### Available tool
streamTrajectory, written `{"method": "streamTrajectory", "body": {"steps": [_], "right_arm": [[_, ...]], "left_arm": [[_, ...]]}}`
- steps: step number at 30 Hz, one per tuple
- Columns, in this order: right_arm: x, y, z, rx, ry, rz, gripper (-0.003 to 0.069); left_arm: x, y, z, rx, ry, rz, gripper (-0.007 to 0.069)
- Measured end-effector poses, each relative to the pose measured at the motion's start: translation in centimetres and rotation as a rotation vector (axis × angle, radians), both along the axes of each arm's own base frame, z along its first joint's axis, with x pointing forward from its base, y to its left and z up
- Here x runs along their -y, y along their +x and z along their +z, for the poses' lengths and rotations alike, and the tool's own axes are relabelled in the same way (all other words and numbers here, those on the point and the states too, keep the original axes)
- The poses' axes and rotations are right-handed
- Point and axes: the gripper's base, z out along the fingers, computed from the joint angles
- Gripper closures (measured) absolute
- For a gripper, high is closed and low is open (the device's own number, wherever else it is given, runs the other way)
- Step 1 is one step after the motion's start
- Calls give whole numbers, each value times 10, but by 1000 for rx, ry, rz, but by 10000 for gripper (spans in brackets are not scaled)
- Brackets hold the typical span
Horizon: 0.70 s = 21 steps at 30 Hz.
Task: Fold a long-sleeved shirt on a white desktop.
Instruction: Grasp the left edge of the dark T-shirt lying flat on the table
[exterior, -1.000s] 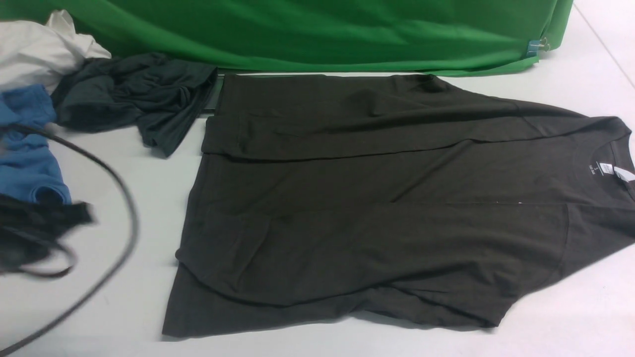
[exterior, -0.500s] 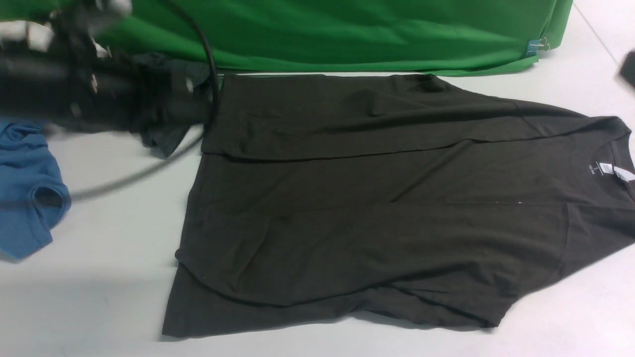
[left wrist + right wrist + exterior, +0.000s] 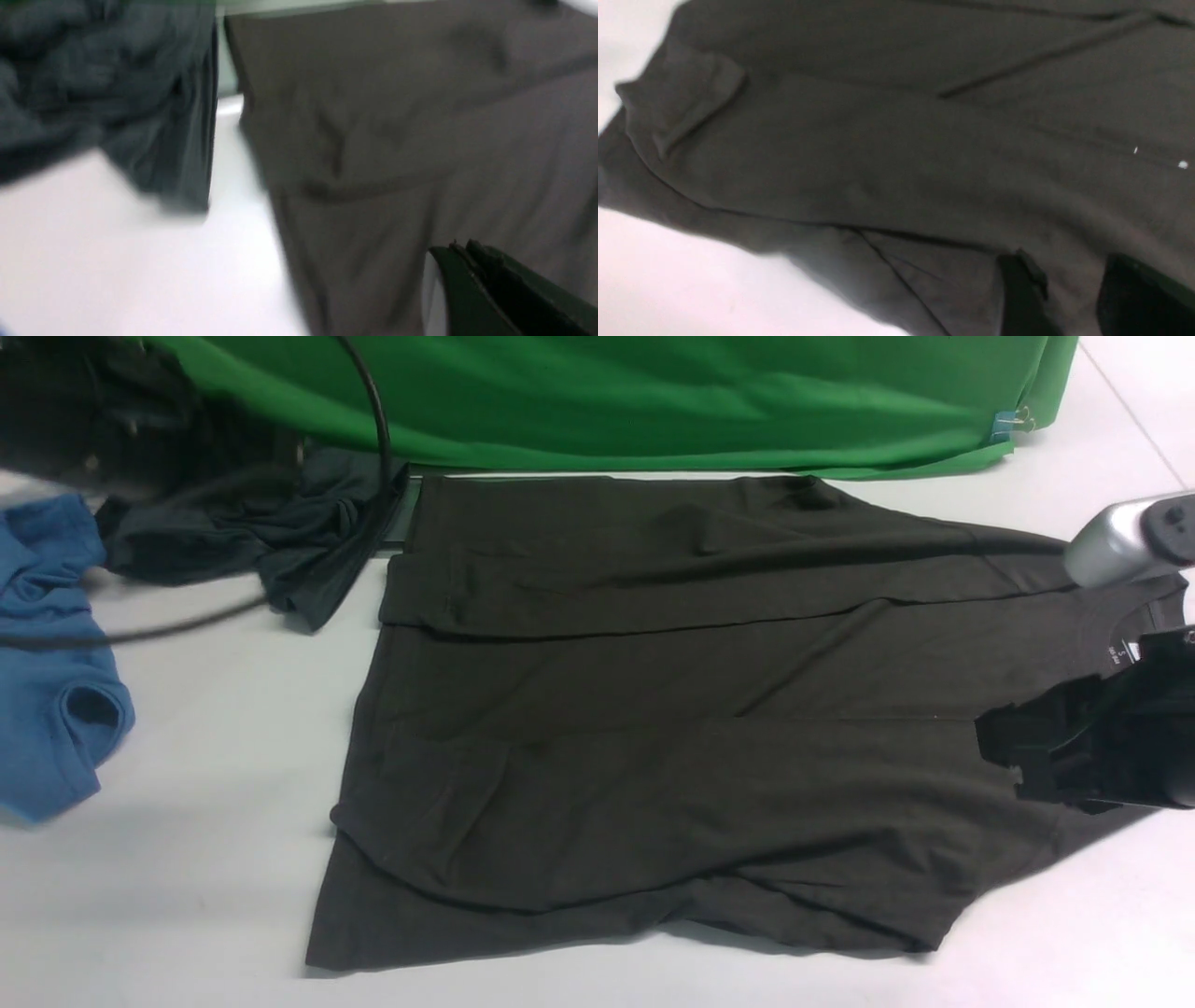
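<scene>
Front, shirt: the shirt (image 3: 653, 728) lies flat on the desktop (image 3: 205, 803), sleeves folded in over the body, neck to the right, hem to the left.
Front, right gripper: the right gripper (image 3: 1001, 747) is over the shirt's right part, near the neck.
Front, left arm: the left arm (image 3: 84, 411) is a dark blur at far left, above the grey garment (image 3: 252, 537).
Front, rest: a blue shirt (image 3: 47, 663) is at the left edge and a green backdrop (image 3: 607, 392) runs along the far side.
Left wrist: the picture is blurred. The left gripper (image 3: 462, 247) has its fingers pressed together, seen against the shirt's left edge, with the grey garment just beside.
Right wrist: the fingers (image 3: 1020, 294) are spread, with shirt cloth showing between them. They do not touch it.
</scene>
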Motion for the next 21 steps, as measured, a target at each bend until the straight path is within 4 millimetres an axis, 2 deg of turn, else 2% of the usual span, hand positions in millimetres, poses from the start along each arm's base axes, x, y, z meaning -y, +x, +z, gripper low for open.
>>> {"method": "streamTrajectory", "body": {"steps": [3, 4, 5, 8, 10, 11, 13, 14, 16, 18, 21], "right_arm": [[0, 1, -1, -3, -1, 0, 417], [0, 1, -1, 0, 0, 0, 417], [0, 1, -1, 0, 0, -1, 417], [0, 1, 0, 6, 2, -1, 417], [0, 1, 0, 6, 2, -1, 417], [0, 1, 0, 6, 2, -1, 417], [0, 1, 0, 5, 3, -2, 417], [0, 1, 0, 5, 3, -2, 417], [0, 1, 0, 5, 3, -3, 417], [0, 1, 0, 5, 3, -3, 417], [0, 1, 0, 5, 3, -3, 417]], "left_arm": [[-2, 2, -33, -122, 31, -16, 594], [-2, 4, -49, -163, 36, -19, 584], [-1, 4, -56, -181, 39, -24, 577], [9, 7, -85, -247, 57, -67, 521], [18, 9, -95, -269, 63, -98, 461], [19, 9, -96, -272, 64, -101, 461], [31, 11, -107, -299, 75, -138, 356], [32, 12, -109, -305, 77, -141, 349], [35, 14, -122, -342, 87, -155, 272], [35, 17, -133, -366, 88, -154, 230], [35, 21, -149, -400, 85, -147, 206]]}}
